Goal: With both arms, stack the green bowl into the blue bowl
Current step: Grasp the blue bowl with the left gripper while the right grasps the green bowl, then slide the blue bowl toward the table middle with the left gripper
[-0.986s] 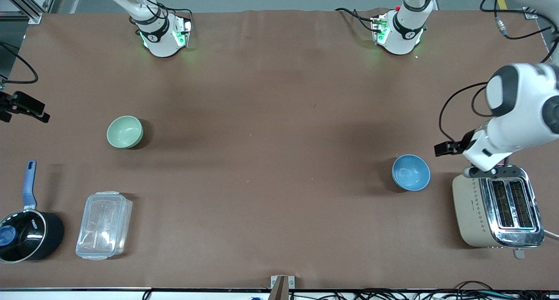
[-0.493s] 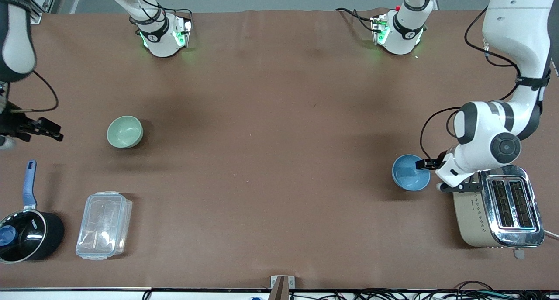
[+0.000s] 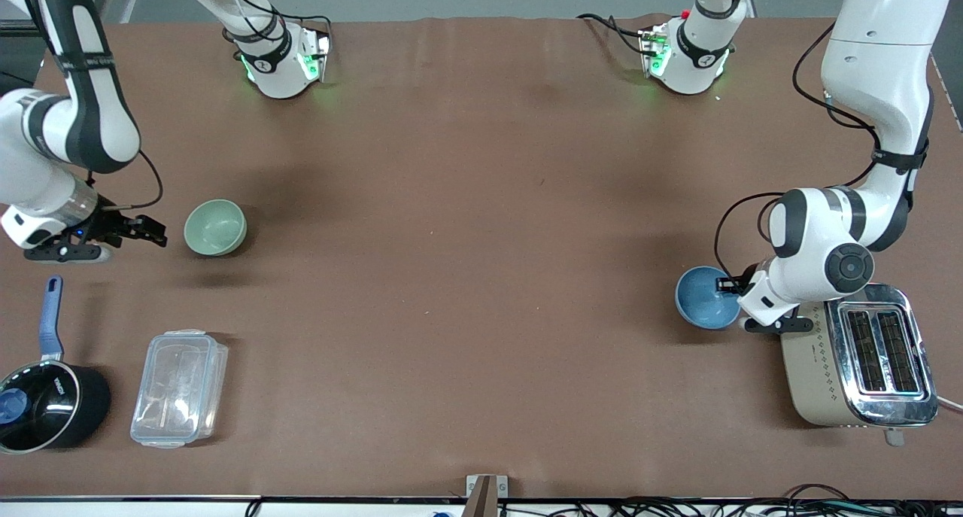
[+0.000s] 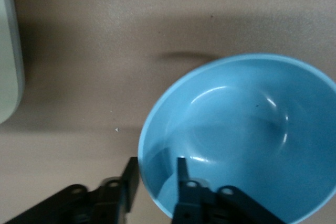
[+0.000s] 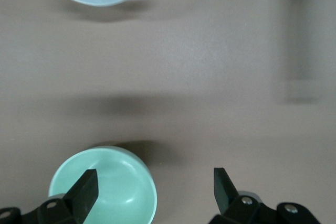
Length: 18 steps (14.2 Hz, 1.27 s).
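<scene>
Both arms are at the reach-and-grasp step, each at its own bowl, and neither bowl has left the table. The blue bowl point(image 3: 706, 297) sits toward the left arm's end of the table, just beside the toaster point(image 3: 858, 359); the left gripper point(image 3: 728, 284) is down at its rim, and the left wrist view shows its fingers point(image 4: 181, 169) slightly apart and straddling the wall, one inside the bowl and one outside, apparently not yet pinched on it. The green bowl point(image 3: 215, 227) sits toward the right arm's end, farther from the front camera than the clear lidded container point(image 3: 179, 388) and the black saucepan point(image 3: 47, 404). The right gripper point(image 3: 153, 232) is just beside it, still well above the table, with fingers wide apart and one tip over the bowl's rim in the right wrist view. Next, the left fingers probably need to close on the blue wall, while the right gripper must settle a finger inside the green rim before pinching and lifting it across toward the blue bowl
</scene>
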Each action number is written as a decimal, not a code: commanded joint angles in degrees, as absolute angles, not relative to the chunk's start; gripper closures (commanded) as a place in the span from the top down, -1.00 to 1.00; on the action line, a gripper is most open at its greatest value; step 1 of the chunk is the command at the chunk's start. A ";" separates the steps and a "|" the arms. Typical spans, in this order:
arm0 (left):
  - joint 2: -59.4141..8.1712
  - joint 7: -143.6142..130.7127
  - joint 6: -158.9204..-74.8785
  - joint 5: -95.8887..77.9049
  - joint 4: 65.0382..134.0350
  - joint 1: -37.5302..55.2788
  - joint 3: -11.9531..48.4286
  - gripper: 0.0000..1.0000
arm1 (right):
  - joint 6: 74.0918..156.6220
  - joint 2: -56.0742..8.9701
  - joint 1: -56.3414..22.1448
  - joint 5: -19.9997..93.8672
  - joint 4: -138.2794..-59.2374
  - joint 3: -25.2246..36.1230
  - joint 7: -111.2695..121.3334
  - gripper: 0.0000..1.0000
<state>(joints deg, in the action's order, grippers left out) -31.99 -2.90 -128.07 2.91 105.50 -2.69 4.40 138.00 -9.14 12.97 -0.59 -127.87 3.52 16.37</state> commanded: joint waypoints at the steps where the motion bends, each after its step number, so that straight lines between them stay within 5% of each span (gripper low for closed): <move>1: -31.99 -2.99 -127.97 3.69 104.68 -3.16 4.57 -0.99 | 144.11 -11.42 14.41 -1.67 -131.12 2.64 16.70 0.93; 7: -25.15 -5.43 -123.31 2.90 104.06 -2.73 12.46 -0.99 | 160.30 -14.68 14.33 -1.58 -140.44 2.55 16.61 0.93; 11: -25.40 -22.18 -123.31 3.08 102.22 -1.50 23.53 -0.98 | 160.93 -14.24 14.33 -1.58 -142.38 2.46 16.52 0.93; 15: -28.99 -38.01 -123.40 3.08 97.14 7.71 25.22 -0.98 | 160.84 -12.49 14.33 -1.58 -144.84 2.46 16.44 0.88; 16: -30.31 -41.36 -123.40 3.25 95.73 9.74 25.22 -0.98 | 160.75 -12.22 14.24 -1.58 -145.10 2.46 16.44 0.77; 18: -32.42 -47.35 -123.49 3.69 93.79 13.34 25.22 -0.98 | 160.05 -11.26 13.98 -1.58 -145.37 2.46 16.35 0.11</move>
